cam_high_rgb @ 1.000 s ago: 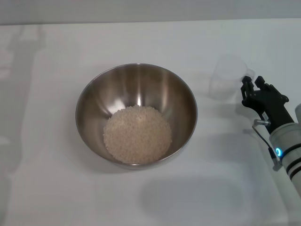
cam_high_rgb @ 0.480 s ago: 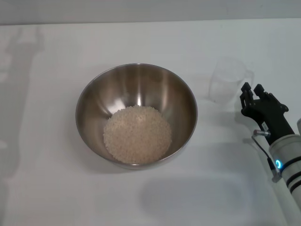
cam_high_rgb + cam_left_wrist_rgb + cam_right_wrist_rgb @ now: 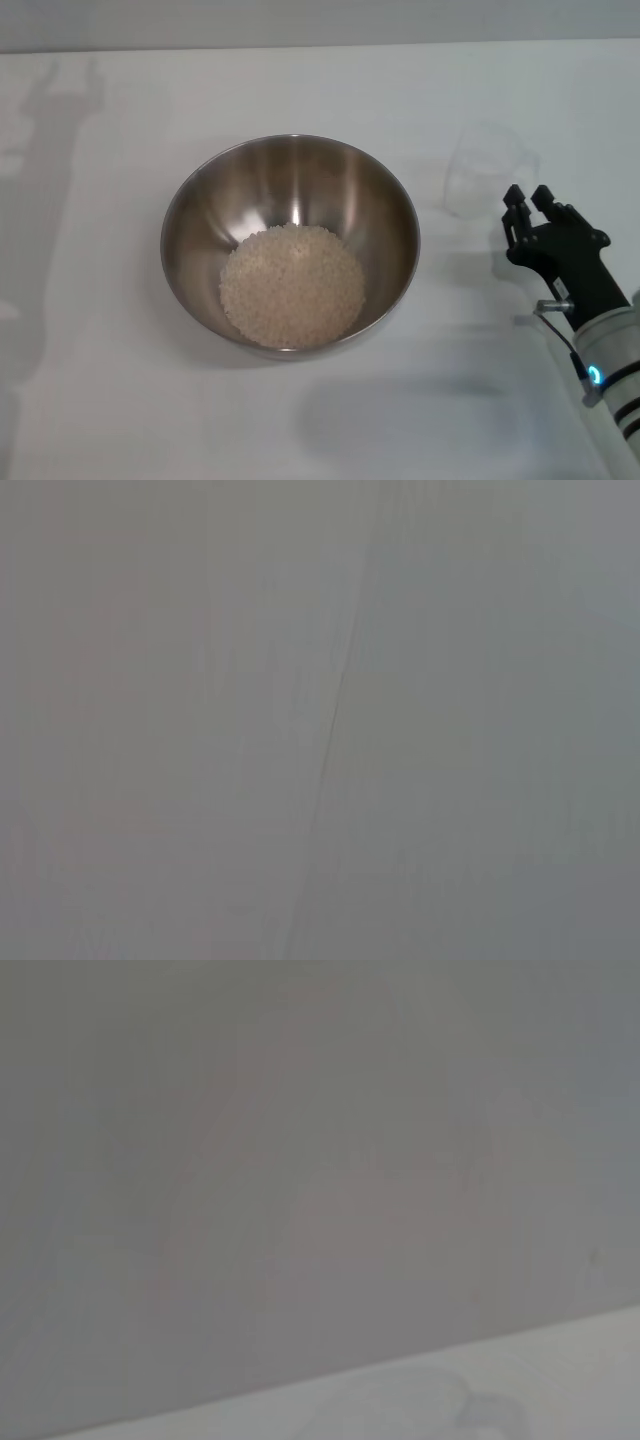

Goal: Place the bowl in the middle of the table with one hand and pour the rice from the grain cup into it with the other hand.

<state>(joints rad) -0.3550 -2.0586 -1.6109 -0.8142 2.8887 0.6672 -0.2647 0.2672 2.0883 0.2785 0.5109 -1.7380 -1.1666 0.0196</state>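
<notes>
The steel bowl (image 3: 385, 200) stands in the middle of the white table (image 3: 110, 400), with a round heap of rice (image 3: 292, 285) in its bottom. To its right the clear grain cup (image 3: 482, 175) stands upright on the table and looks empty. My right gripper (image 3: 528, 196) hovers just in front and to the right of the cup, apart from it, open with nothing between its fingers. The left gripper is out of view. The left wrist view shows only a plain grey surface.
The right arm (image 3: 610, 350) reaches in from the lower right corner. The table's far edge (image 3: 320, 45) runs along the top of the head view. The right wrist view shows a grey wall above a strip of white table (image 3: 560, 1370).
My right gripper has drawn back from the cup toward the front of the table. The cup stays standing where it was let go. Bowl and rice have not moved.
</notes>
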